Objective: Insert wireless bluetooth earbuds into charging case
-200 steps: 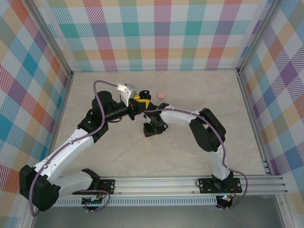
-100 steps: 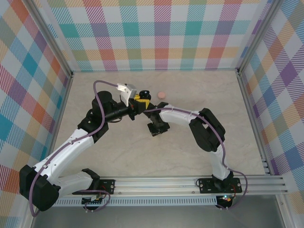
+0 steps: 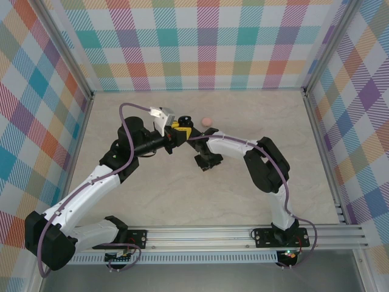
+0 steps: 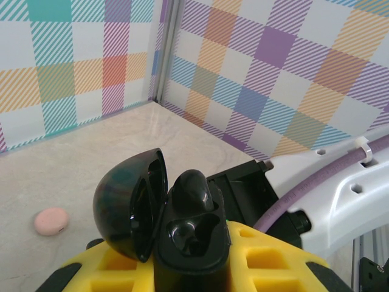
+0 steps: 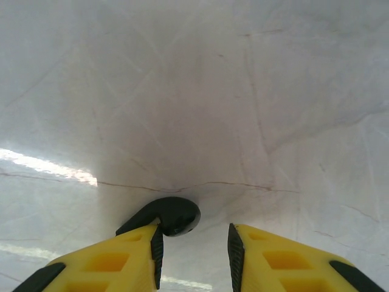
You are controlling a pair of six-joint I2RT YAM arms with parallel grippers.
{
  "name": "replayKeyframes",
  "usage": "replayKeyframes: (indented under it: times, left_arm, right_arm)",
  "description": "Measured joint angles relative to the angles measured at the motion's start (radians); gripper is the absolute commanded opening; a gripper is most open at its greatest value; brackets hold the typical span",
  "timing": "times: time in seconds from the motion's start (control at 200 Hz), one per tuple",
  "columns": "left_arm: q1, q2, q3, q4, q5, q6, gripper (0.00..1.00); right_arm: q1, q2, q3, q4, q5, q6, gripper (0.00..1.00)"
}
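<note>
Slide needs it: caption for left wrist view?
Left gripper holds open black case, one black earbud seated, other slot empty; pink case lies on the table.

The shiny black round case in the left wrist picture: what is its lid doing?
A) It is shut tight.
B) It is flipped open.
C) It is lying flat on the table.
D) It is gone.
B: the glossy black round charging case, gripped in the left tool, has its domed lid hinged up to one side, baring the hollows inside.
</note>
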Motion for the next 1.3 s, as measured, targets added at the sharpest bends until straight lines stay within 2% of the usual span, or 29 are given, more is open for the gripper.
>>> replayKeyframes:
  times: [0.16, 0.345, 0.54, 0.68, 0.985, 1.3]
  left_arm:
    - [0.000, 0.000, 0.000, 0.000, 0.000, 0.000, 0.12]
    - [0.000, 0.000, 0.000, 0.001, 0.000, 0.000, 0.12]
    - [0.000, 0.000, 0.000, 0.008, 0.000, 0.000, 0.12]
    - [0.000, 0.001, 0.000, 0.008, 0.001, 0.000, 0.13]
    - [0.000, 0.004, 0.000, 0.008, 0.009, 0.000, 0.12]
    - [0.000, 0.004, 0.000, 0.008, 0.013, 0.000, 0.13]
  right_arm:
    - [-0.017, -0.037, -0.006, 0.003, -0.025, -0.003, 0.39]
    - [-0.045, -0.113, -0.029, 0.023, -0.119, 0.034, 0.40]
    - [-0.102, -0.136, -0.081, 0.083, -0.260, 0.196, 0.43]
    - [-0.121, -0.136, -0.117, 0.118, -0.308, 0.327, 0.45]
    - [-0.117, -0.117, -0.124, 0.154, -0.327, 0.489, 0.44]
    - [-0.117, -0.089, -0.121, 0.154, -0.311, 0.525, 0.42]
